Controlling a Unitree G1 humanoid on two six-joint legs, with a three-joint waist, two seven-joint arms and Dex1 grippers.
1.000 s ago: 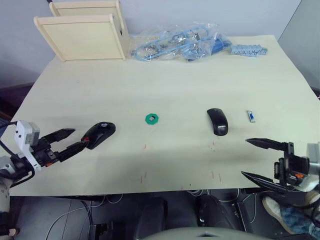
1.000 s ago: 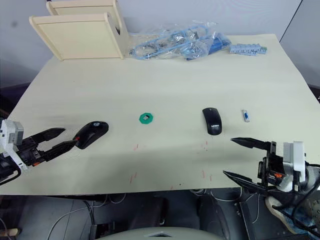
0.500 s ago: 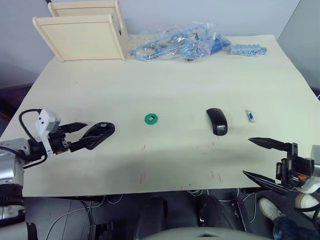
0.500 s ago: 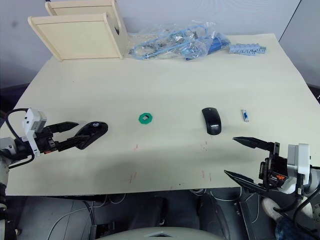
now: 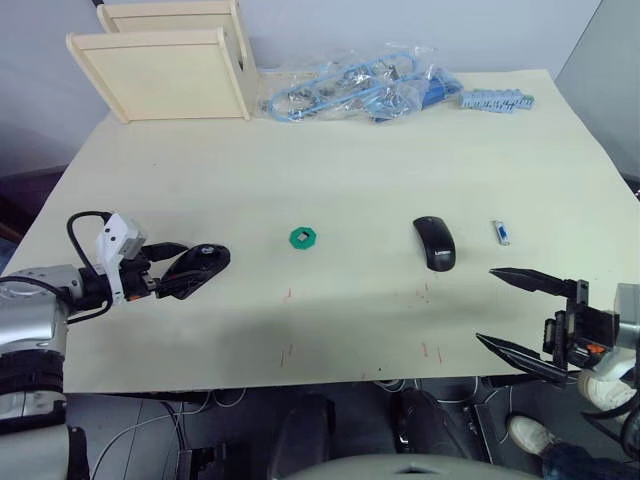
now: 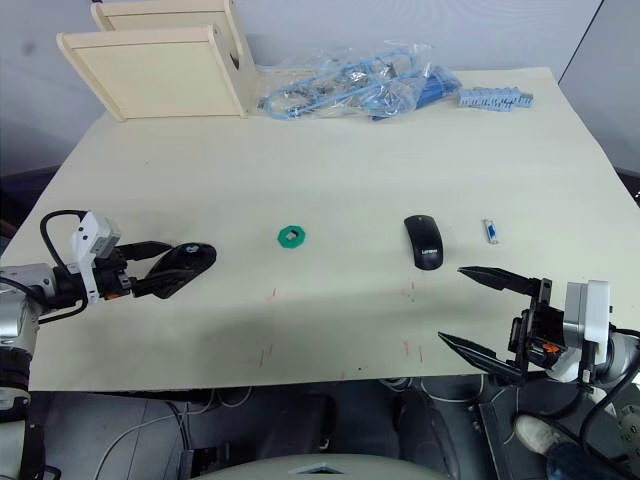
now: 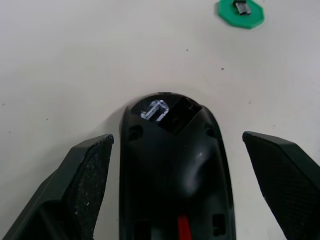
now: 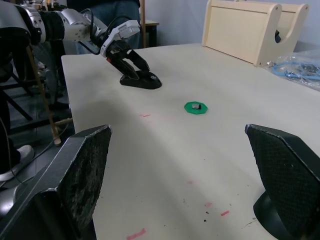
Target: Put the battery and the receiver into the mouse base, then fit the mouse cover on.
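Observation:
The mouse base (image 5: pixel 201 267), a black shell with red inside (image 7: pixel 175 175), lies at the table's left front. My left gripper (image 5: pixel 184 268) is open, with one finger (image 7: pixel 82 170) on each side of the base's rear and neither touching it. A small metal receiver (image 7: pixel 241 7) rests on a green disc (image 5: pixel 303 237) near the middle. The glossy black mouse cover (image 5: pixel 434 243) lies right of centre, and the white-and-blue battery (image 5: pixel 502 233) is just to its right. Near the front edge my right gripper (image 5: pixel 485 305) hangs open and empty, short of the cover.
A wooden rack (image 5: pixel 165 70) stands at the back left. A clear bag of blue cables (image 5: pixel 360 85) and a grey-blue strip (image 5: pixel 497 100) lie along the back edge. A person (image 8: pixel 117 12) stands beyond the table's left side.
My left gripper has moved forward and to the right, so its fingers now flank the mouse base. The right gripper has barely shifted.

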